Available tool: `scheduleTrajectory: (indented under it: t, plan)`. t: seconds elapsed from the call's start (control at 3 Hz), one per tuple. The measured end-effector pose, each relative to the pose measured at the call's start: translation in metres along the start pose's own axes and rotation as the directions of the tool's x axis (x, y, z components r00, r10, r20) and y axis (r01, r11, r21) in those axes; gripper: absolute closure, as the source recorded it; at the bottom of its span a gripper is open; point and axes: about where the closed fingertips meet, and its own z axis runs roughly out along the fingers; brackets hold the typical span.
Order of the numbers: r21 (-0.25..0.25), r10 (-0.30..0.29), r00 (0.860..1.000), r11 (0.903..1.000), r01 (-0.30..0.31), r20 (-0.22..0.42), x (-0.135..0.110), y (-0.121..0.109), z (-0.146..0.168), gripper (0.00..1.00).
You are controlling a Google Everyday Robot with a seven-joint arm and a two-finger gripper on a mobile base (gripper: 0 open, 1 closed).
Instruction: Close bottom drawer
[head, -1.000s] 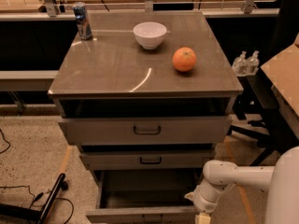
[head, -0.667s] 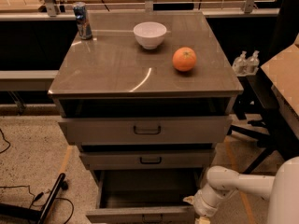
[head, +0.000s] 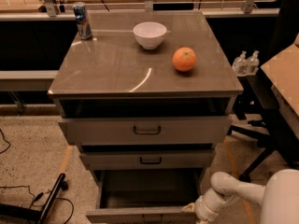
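Observation:
The bottom drawer (head: 140, 214) of the grey metal cabinet stands pulled far out, its empty inside showing and its front panel with a small loop handle at the lower edge of the view. My white arm comes in from the lower right. My gripper (head: 195, 213) sits at the right end of the drawer's front panel, mostly cut off by the bottom edge. The middle drawer (head: 149, 159) and top drawer (head: 147, 129) are pulled out a little.
On the cabinet top (head: 112, 64) stand a white bowl (head: 149, 34), an orange (head: 184, 59) and a blue can (head: 82, 20). A dark office chair (head: 273, 115) and two bottles (head: 246, 62) are at the right. A black pole with cables (head: 49, 204) lies at the lower left.
My arm and gripper have dropped lower, at the right end of the bottom drawer's front. The drawer itself has not visibly moved.

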Motion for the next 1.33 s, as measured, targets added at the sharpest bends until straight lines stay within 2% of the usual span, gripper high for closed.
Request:
scheduleTrajectory:
  t: [0.33, 0.67, 1.0, 1.33]
  plan:
    - [-0.027, -0.005, 0.999, 0.9996, 0.006, 0.048, 0.0080, 0.0041, 0.0042, 0.39]
    - [-0.027, -0.005, 0.999, 0.9996, 0.006, 0.049, 0.0072, 0.0048, 0.0029, 0.62]
    - [-0.038, -0.038, 0.994, 0.9984, 0.042, 0.105, 0.0097, 0.0077, 0.0023, 0.86]
    - [-0.050, -0.059, 0.989, 0.9965, 0.066, 0.133, 0.0132, 0.0091, 0.0055, 1.00]
